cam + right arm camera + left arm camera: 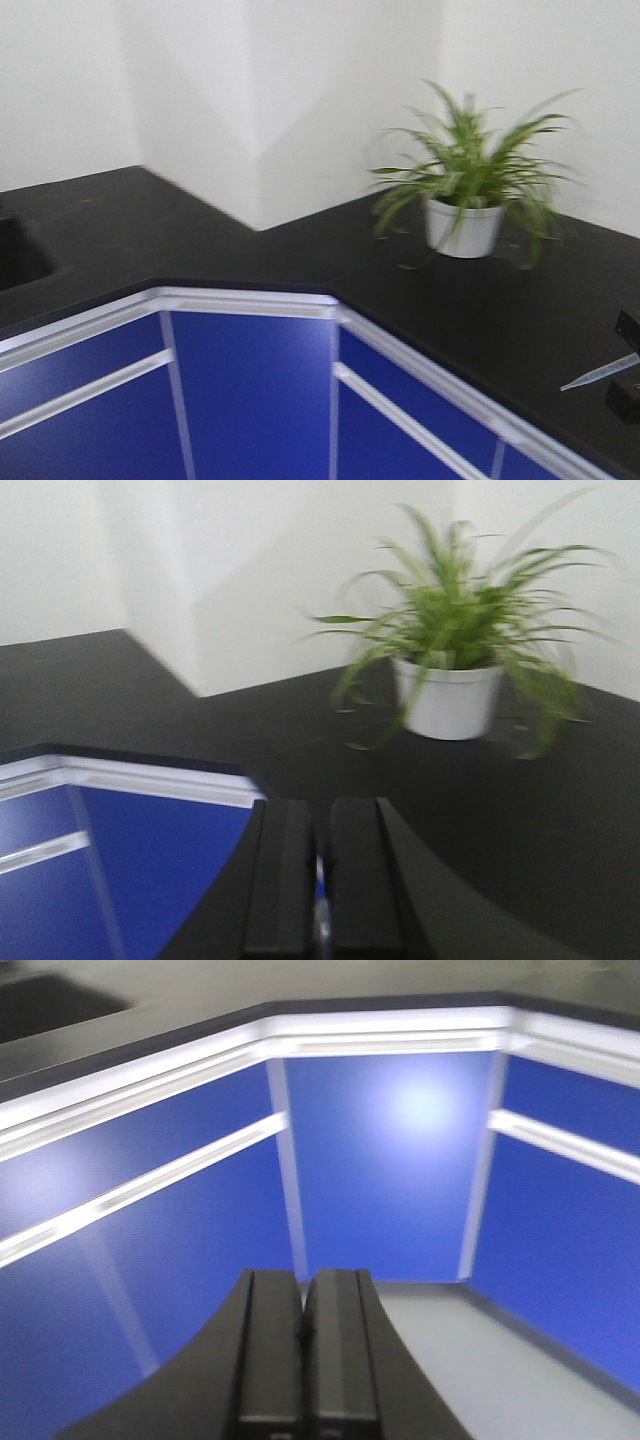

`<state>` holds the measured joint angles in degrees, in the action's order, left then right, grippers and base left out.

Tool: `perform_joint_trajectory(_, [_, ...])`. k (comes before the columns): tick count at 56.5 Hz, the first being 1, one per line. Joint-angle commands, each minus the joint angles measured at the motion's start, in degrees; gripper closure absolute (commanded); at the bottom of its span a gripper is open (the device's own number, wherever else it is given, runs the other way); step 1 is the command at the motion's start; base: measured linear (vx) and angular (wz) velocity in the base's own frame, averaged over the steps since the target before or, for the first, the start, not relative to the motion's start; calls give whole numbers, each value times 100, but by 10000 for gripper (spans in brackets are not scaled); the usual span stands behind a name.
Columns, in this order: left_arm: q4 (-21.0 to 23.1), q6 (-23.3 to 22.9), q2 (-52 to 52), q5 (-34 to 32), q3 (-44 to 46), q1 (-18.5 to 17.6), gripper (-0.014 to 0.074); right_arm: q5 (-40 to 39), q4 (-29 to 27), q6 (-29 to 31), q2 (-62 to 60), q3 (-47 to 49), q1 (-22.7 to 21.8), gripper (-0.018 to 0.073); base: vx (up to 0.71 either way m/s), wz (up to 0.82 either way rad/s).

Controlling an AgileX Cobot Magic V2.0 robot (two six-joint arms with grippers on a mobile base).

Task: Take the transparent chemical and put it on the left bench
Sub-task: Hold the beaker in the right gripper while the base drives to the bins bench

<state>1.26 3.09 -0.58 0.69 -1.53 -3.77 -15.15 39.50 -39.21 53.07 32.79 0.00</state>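
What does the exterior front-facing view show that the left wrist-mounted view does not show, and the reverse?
Only the exterior view shows the potted plant, the white wall, and the transparent pipette held in the right gripper at the picture's right edge. Only the left wrist view shows the left gripper, its jaws closed together and holding nothing, and the grey floor. Both show the blue cabinet doors, the white front edge and the black countertop.

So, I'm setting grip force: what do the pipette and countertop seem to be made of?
The pipette looks like thin clear plastic: translucent, pale against the dark top. The countertop is matte black with little reflection; whether it is stone or laminate, I cannot tell.
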Motion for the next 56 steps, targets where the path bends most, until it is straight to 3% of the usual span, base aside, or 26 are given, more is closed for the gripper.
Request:
perform_joint_trajectory(1, [4,-45,-110,-449,-93,-10,600,-351,-17,-8,-59,168,-13,559,-22,82])
perform_joint_trajectory(56, [4,-45,-110,-449,-93,-10,600,-351,-17,-8,-59,168,-13,559,-13,62])
